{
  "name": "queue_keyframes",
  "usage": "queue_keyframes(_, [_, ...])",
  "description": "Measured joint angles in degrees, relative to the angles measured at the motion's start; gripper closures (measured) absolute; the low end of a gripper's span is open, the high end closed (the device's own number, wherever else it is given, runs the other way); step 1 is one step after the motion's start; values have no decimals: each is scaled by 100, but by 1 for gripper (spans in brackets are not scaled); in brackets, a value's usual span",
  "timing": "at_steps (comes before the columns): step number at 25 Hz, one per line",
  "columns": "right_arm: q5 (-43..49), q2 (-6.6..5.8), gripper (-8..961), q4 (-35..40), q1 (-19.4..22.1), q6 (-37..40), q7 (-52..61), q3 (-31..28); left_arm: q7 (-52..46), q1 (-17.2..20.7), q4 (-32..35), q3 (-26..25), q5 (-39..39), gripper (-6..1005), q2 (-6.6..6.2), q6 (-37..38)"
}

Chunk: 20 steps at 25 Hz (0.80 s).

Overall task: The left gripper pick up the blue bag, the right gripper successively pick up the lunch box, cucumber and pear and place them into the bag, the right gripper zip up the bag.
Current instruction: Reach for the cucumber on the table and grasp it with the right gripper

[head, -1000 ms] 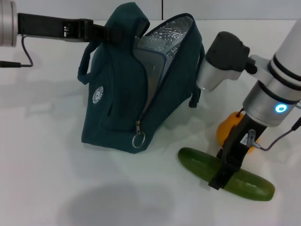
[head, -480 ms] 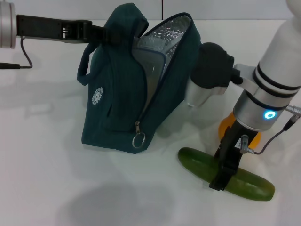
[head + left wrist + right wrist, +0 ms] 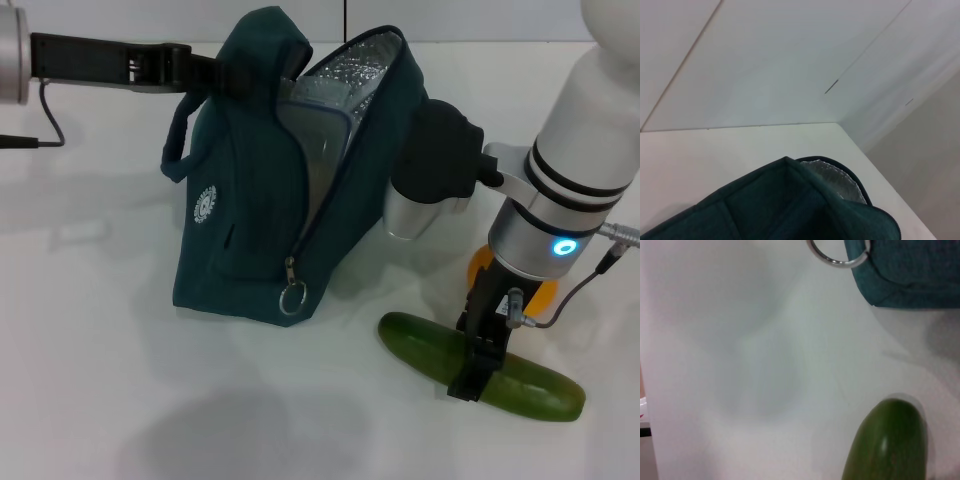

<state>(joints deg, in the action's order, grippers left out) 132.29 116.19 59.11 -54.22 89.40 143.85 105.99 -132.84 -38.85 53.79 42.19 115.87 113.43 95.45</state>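
My left gripper point(image 3: 232, 77) is clamped on the top of the blue bag point(image 3: 250, 210), at the handle fold, holding it up so the mouth gapes toward my right side and the silver foil lining point(image 3: 355, 70) shows. That is why the bag stands tilted rather than slumped: I judge it is kept open for loading. A pale flat shape sits inside the opening, probably the lunch box point(image 3: 315, 160), but I cannot tell for sure.

My right gripper point(image 3: 478, 372) is down on the cucumber point(image 3: 530, 385), which lies flat on the white table point(image 3: 100, 380) just right of the bag. The fingers straddle its middle; whether they have closed on it I cannot tell. Mid-length looks like the sensible spot so it lifts level. The pear point(image 3: 480, 272) sits just behind my right arm, mostly hidden.

The zipper ring pull point(image 3: 292, 298) hangs low on the bag's front edge, zip undone. Step in hand, I judge: item 2 of 3.

Writing: 1 small white round logo point(image 3: 204, 203) on the bag side, text too small to read. A small white label is also visible on my right gripper.
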Motion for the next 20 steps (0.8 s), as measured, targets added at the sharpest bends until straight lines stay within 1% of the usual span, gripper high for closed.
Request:
queue_keyframes(12, [8, 0, 115, 18, -61, -24, 98, 209, 4, 23, 0, 0, -17, 948, -14, -9])
queue_keyframes(18, [8, 0, 135, 21, -67, -29, 100, 220, 4, 36, 0, 0, -21, 948, -22, -9])
queue_keyframes(20, [8, 0, 307, 19, -67, -29, 100, 214, 4, 36, 0, 0, -21, 948, -22, -9])
